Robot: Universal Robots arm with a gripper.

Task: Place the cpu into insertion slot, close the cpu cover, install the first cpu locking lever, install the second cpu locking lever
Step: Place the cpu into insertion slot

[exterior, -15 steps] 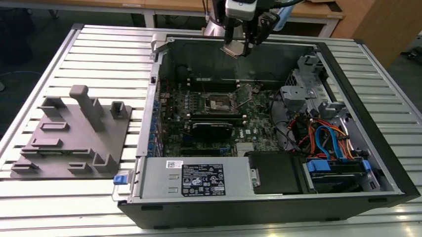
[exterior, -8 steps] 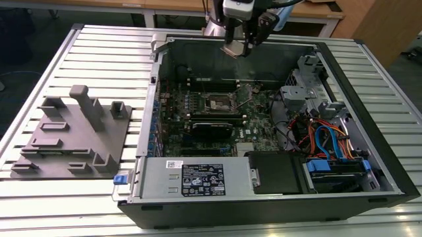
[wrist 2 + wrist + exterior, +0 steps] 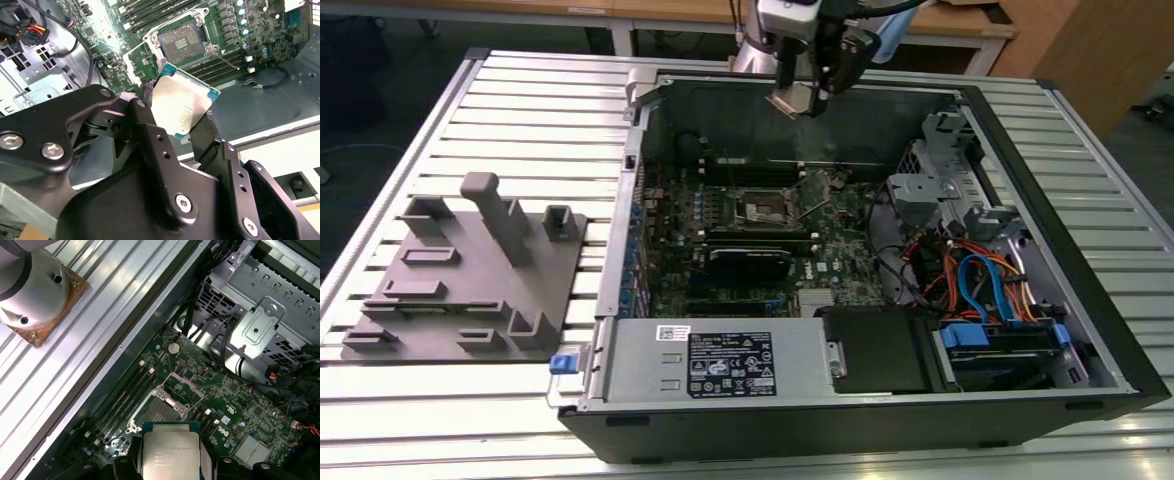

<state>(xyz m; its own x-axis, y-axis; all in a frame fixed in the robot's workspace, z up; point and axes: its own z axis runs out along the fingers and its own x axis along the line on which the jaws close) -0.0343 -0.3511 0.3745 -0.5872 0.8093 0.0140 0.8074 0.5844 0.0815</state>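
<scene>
My gripper (image 3: 803,100) hangs above the back wall of the open computer case, shut on the cpu (image 3: 790,103). In both wrist views the cpu (image 3: 182,105) (image 3: 170,455) shows its silver-grey top and sits clamped between two black fingers (image 3: 207,125). The insertion slot (image 3: 767,207) (image 3: 181,44) (image 3: 159,414) lies uncovered on the green board, well below the chip and apart from it. The cpu cover (image 3: 176,390) looks swung up at one edge of the slot.
The case (image 3: 1067,230) has tall walls around the board. A drive cage (image 3: 934,190) and coloured cables (image 3: 974,280) fill the exterior view's right. The power supply (image 3: 720,360) sits at the front. A grey fixture (image 3: 467,270) stands on the slatted table on that view's left.
</scene>
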